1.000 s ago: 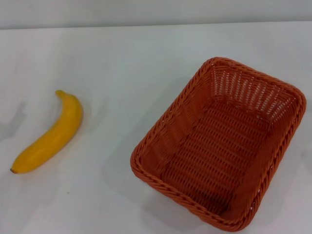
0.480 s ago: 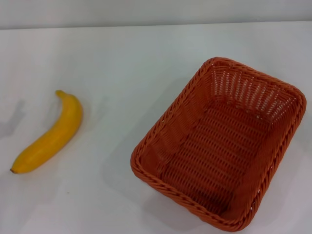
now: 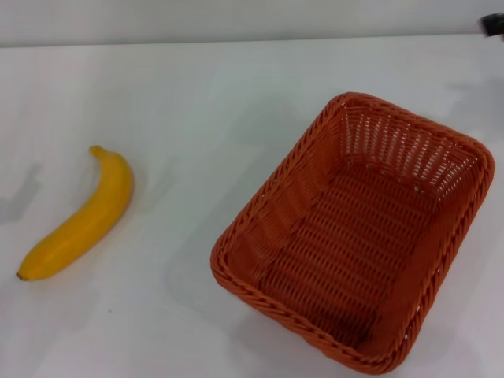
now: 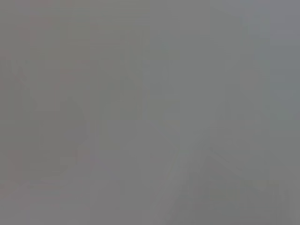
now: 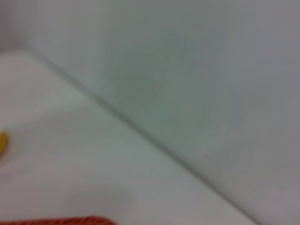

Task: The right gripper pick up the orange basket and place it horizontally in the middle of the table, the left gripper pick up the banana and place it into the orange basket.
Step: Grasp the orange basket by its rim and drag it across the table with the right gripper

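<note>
The orange basket (image 3: 358,236) sits empty on the right half of the white table (image 3: 197,87), turned at a slant with one corner toward the front. The yellow banana (image 3: 83,216) lies on the left side, its stem pointing away from me, well apart from the basket. A small dark piece of my right gripper (image 3: 494,25) pokes in at the far right edge, beyond the basket and not touching it. In the right wrist view a strip of the basket rim (image 5: 61,220) and a sliver of the banana (image 5: 2,142) show. My left gripper is out of view.
The table's far edge (image 3: 252,41) meets a pale wall behind. Bare white tabletop lies between banana and basket. The left wrist view shows only flat grey.
A dark piece of my right gripper has come into view at the far right edge. Basket and banana have not moved.
</note>
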Available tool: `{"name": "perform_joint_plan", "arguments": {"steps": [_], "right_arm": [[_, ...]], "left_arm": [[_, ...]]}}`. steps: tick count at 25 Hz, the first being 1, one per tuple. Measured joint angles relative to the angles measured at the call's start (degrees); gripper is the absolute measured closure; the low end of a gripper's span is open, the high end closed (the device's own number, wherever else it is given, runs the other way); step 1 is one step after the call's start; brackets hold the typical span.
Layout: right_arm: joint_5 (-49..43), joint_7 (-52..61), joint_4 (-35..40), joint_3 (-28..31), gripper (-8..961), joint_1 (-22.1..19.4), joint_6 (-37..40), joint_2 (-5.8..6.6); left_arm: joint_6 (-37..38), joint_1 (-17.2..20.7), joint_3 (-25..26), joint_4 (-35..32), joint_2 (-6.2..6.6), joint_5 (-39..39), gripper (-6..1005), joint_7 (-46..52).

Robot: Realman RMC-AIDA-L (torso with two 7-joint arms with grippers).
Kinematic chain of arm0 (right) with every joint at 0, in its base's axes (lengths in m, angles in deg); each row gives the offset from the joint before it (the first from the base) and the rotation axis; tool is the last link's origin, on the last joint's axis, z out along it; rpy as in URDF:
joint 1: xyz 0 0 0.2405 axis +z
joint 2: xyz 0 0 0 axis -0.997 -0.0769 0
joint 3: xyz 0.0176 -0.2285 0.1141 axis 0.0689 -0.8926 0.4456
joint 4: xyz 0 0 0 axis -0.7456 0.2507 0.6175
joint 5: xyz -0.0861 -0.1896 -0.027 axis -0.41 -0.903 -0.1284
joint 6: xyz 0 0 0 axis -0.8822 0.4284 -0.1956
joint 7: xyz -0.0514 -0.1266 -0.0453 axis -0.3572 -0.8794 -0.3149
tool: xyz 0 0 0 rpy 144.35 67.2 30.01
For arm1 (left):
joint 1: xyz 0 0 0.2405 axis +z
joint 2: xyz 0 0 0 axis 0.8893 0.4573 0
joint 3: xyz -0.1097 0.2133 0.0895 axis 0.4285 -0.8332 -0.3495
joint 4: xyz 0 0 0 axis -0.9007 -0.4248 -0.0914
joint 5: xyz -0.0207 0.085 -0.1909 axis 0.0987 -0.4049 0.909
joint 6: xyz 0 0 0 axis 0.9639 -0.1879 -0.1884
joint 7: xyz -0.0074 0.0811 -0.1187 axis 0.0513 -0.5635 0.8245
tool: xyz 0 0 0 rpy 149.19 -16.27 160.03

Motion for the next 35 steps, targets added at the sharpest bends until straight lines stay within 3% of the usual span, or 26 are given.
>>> {"name": "perform_joint_plan", "arguments": {"steps": [7, 13, 19, 27, 35], "right_arm": [[-19.34, 3.28, -13.40, -6.33, 125, 15.65, -5.25, -2.60], [-29.75, 4.42, -25.59, -7.21, 126, 24.38, -6.06, -5.26], [-33.54, 5.22, -33.10, -8.24, 128, 27.75, -2.69, -6.70], [-33.73, 6.21, -38.36, -10.68, 130, 28.64, 3.65, -6.93], [-33.58, 6.19, -46.51, -17.59, 132, 30.23, 11.33, -7.05]], "left_arm": [[0.05, 0.16, 0.18, 0.10, -0.07, -1.35, 131, -0.02], [0.01, 0.46, 0.05, 0.09, -0.13, -1.86, 134, -0.04], [-0.09, 0.55, 0.01, 0.09, -0.12, -2.31, 137, -0.16], [-1.38, 0.66, -0.03, 0.12, -0.03, -2.99, 140, -0.22], [-1.54, 0.18, -0.03, 0.17, -0.05, -4.22, 144, -0.22]]}}
